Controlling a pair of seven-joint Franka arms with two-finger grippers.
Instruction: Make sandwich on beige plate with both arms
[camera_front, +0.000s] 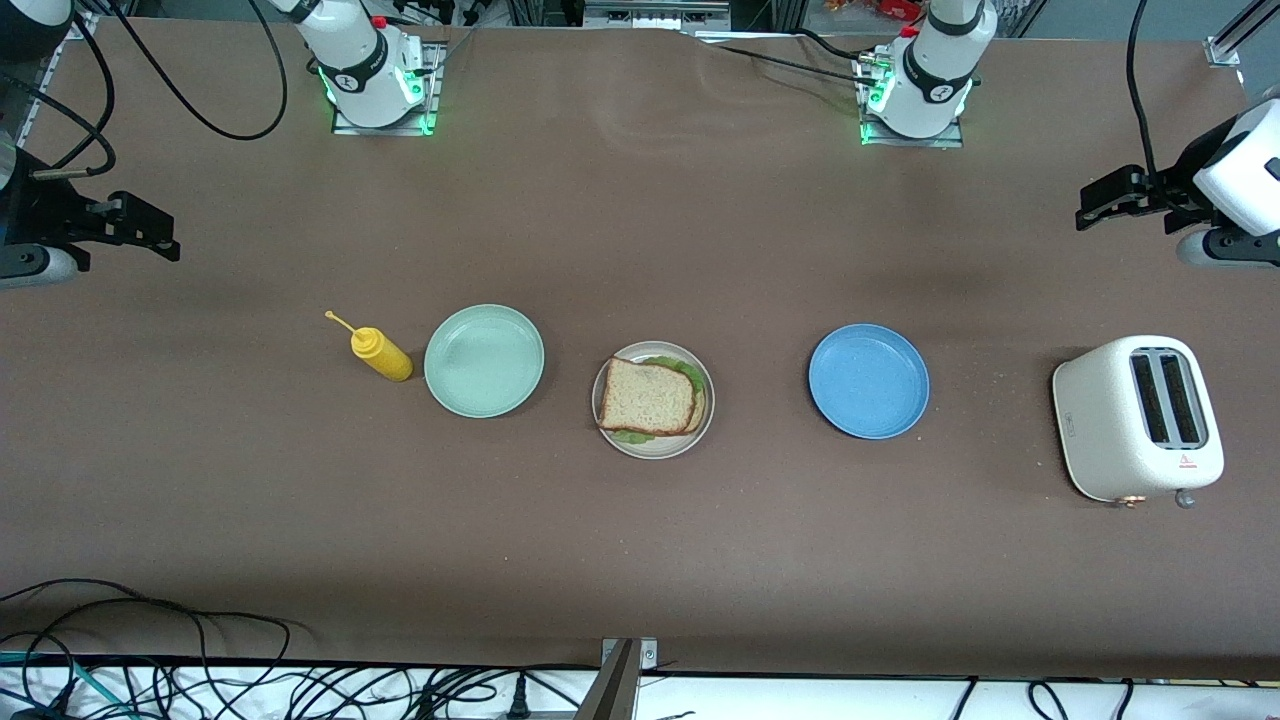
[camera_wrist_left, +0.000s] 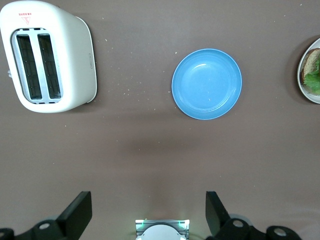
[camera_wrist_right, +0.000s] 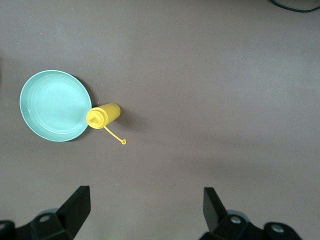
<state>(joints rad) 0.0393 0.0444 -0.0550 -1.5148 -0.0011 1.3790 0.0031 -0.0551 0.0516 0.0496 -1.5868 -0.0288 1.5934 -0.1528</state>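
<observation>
Front view: the sandwich (camera_front: 650, 397) lies assembled on the beige plate (camera_front: 700, 425) mid-table, between the mint-green plate (camera_front: 484, 360) with the yellow mustard bottle (camera_front: 380, 354) beside it, and the blue plate (camera_front: 868, 381); the white toaster (camera_front: 1138, 417) stands toward the left arm's end. The left gripper (camera_wrist_left: 148, 212) hangs spread wide over bare table near the toaster; the right gripper (camera_wrist_right: 145, 211) hangs equally spread over bare table at the right arm's end; nothing blocks the sandwich.

Your left arm's black two-finger gripper (camera_front: 1100, 205) hangs in the air at the left arm's end of the table, its fingers (camera_wrist_left: 75, 212) spread wide apart with nothing between them. Your right arm's black two-finger gripper (camera_front: 150, 232) hangs in the air at the right arm's end of the table, its fingers (camera_wrist_right: 77, 207) also spread wide and empty. Both white arms rise from bases along the table's edge by the robots and wait.
</observation>
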